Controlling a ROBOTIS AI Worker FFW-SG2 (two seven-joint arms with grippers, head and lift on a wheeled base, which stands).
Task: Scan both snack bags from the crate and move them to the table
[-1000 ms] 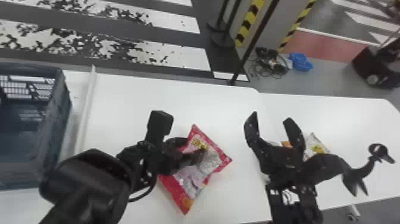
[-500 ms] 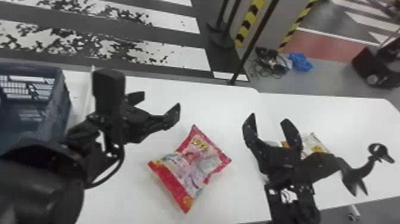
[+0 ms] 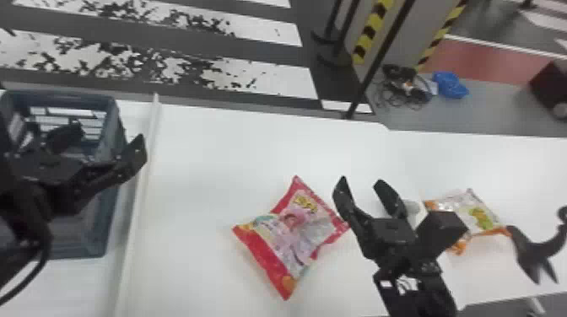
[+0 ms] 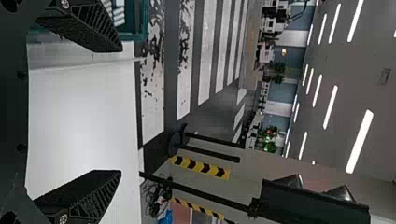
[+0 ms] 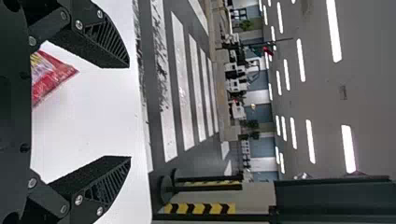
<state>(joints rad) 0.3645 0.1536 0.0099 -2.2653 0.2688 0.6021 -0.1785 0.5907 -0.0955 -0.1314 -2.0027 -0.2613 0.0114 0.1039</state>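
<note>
Nearest me, my right gripper (image 3: 362, 185) reaches over the near part of the counter (image 3: 211, 168), its fingers (image 5: 102, 179) spread with nothing between them. The red snack bag (image 3: 291, 240) lies flat on the counter toward the near edge, just left of those fingers as the head view has it. It rests askew, one corner pointing at the near edge and one at the far. My right gripper does not touch it.

My left gripper (image 3: 103, 141) is found at the counter's left end, above the right side of the crate (image 3: 90, 236). Its fingers (image 4: 95, 193) are likewise spread wide, and they grip nothing. The crate is blue-grey, slatted and upright; its contents cannot be verified past my hardware. A pale raised strip (image 3: 137, 210) runs from near to far just right of it.

The orange-and-white snack bag (image 3: 476, 213) lies on the right part of the counter, partly hidden by my right arm. Beside it is a small white object (image 3: 411, 207), also partly covered. A dark curved item (image 3: 535, 253) is noted to the bag's right, toward the near edge.

Past the far edge, I record a thin black pole (image 3: 379, 55), tangled cables (image 3: 400, 86) and a blue bundle (image 3: 450, 85) on the grey floor, with worn white stripes (image 3: 274, 80) farther left.
</note>
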